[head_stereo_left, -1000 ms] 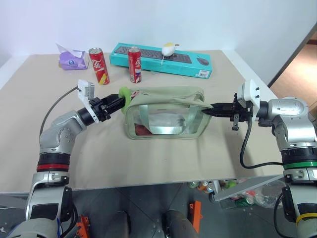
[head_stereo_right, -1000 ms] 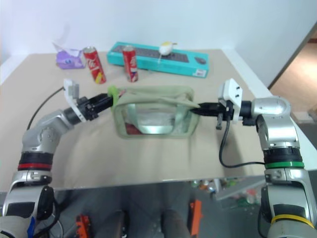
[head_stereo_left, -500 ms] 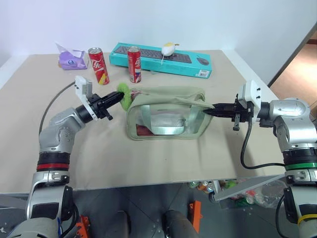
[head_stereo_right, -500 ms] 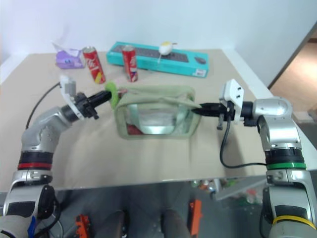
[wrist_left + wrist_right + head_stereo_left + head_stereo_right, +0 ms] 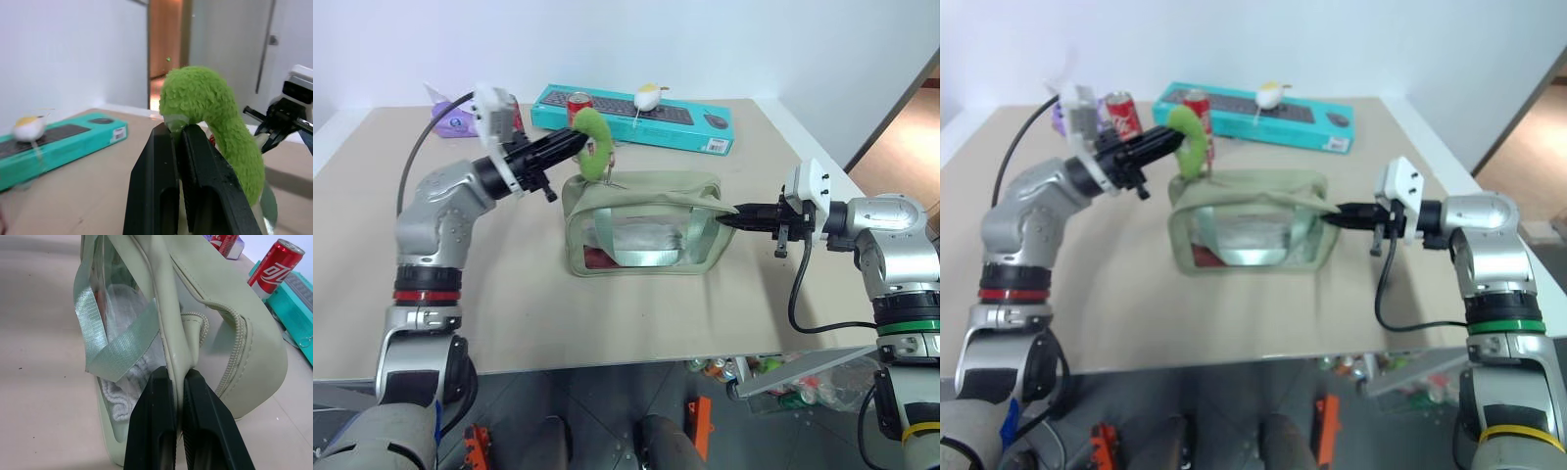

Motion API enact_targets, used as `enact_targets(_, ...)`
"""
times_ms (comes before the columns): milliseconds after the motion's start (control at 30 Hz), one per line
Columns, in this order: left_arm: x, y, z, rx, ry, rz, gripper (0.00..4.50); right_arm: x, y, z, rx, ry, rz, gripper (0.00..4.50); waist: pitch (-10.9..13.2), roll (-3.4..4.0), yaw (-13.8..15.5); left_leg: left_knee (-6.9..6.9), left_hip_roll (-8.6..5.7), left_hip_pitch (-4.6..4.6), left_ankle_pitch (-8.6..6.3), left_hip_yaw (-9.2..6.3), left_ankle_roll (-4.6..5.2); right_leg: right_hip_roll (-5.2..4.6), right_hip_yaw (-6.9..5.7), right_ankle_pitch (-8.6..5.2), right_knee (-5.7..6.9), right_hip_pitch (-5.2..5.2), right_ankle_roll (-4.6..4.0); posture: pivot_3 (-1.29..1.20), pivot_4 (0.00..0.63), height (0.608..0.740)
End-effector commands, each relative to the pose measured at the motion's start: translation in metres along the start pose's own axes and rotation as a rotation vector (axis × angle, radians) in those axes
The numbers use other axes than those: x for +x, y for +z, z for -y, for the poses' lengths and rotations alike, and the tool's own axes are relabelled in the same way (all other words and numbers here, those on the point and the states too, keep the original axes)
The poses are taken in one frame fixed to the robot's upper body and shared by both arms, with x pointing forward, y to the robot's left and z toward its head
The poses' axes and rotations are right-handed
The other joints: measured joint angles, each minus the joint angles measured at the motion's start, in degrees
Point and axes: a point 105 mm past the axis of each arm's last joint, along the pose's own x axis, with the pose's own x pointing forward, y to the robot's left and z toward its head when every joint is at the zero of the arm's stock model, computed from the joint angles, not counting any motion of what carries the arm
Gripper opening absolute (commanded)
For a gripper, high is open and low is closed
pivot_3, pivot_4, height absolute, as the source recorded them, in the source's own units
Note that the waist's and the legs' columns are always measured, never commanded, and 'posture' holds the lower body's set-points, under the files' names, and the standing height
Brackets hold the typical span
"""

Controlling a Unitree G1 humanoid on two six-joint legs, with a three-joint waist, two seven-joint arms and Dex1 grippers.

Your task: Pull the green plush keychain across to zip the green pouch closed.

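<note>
The pale sage-green soft pouch [image 5: 641,227] with clear plastic side panels stood upright near the middle of the beige counter [image 5: 607,313], between the two arms. A folded fabric strap hung in front of its clear panel, and some white cloth showed inside.

The left gripper [image 5: 576,143] was raised above the pouch's left top corner, its black jaws shut on one end of the bright lime-green fuzzy sausage-shaped plush keychain [image 5: 598,142]. The keychain arched up over the fingertips and curved down toward the left end of the pouch's top. In the left wrist view the two jaws pressed together with the plush's end pinched between them [image 5: 208,122].

The right gripper [image 5: 724,218] reached in level from the right, its jaws closed on the pouch's right end. The right wrist view showed the pale green edge seam of the pouch [image 5: 171,323] caught between the two jaws, with the zipper track running just beside it.

Behind the pouch, along the far edge of the counter, lay a long teal keyboard box [image 5: 636,117] with a small white and yellow rounded object [image 5: 647,97] on top of it. A red drink can [image 5: 578,99] stood just in front of the box, partly hidden by the left gripper, and a small purple packet [image 5: 452,121] lay farther to the left.
</note>
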Motion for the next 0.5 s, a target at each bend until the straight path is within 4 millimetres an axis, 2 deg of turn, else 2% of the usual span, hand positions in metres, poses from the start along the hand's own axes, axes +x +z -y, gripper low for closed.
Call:
enact_targets(33, 0.019, 0.012, 0.008, 0.063, -0.055, 0.007, 0.04, -0.01, 0.009, 0.008, -0.04, -0.034, 0.0, 0.0, 0.0, 0.0, 0.0, 0.0, 0.0, 0.0, 0.0, 0.0, 0.0, 0.0, 0.0, 0.0, 0.0, 0.0, 0.0, 0.0, 0.15, 0.74)
enact_targets(133, 0.035, 0.0, 0.016, 0.076, -0.105, -0.042, 0.04, -0.011, 0.009, 0.008, -0.042, -0.04, -0.001, 0.0, 0.0, 0.0, 0.0, 0.0, -0.01, 0.0, 0.0, 0.0, 0.0, 0.0, 0.01, -0.01, 0.0, 0.0, 0.01, 0.0, 0.15, 0.74)
enact_targets(233, 0.042, -0.008, 0.021, 0.086, -0.134, -0.072, 0.04, -0.012, 0.009, 0.008, -0.043, -0.044, -0.002, 0.0, 0.0, 0.01, 0.0, 0.01, -0.02, 0.0, 0.0, 0.0, 0.0, 0.0, 0.01, -0.01, 0.0, 0.0, 0.02, 0.0, 0.15, 0.74)
enact_targets(400, 0.043, -0.023, 0.025, 0.142, -0.214, -0.199, 0.04, -0.012, 0.009, 0.007, -0.05, -0.047, -0.005, 0.0, 0.0, 0.02, 0.0, -0.01, -0.02, -0.01, 0.0, 0.0, 0.0, 0.01, 0.01, -0.01, 0.0, -0.02, 0.01, 0.0, 0.15, 0.74)
enact_targets(500, 0.04, -0.023, 0.027, 0.114, -0.26, -0.24, 0.04, -0.013, 0.008, 0.007, -0.053, -0.049, -0.009, 0.0, 0.0, 0.03, 0.0, -0.01, -0.03, -0.01, 0.0, 0.0, 0.0, 0.0, 0.02, -0.02, 0.0, -0.01, 0.03, 0.0, 0.15, 0.74)
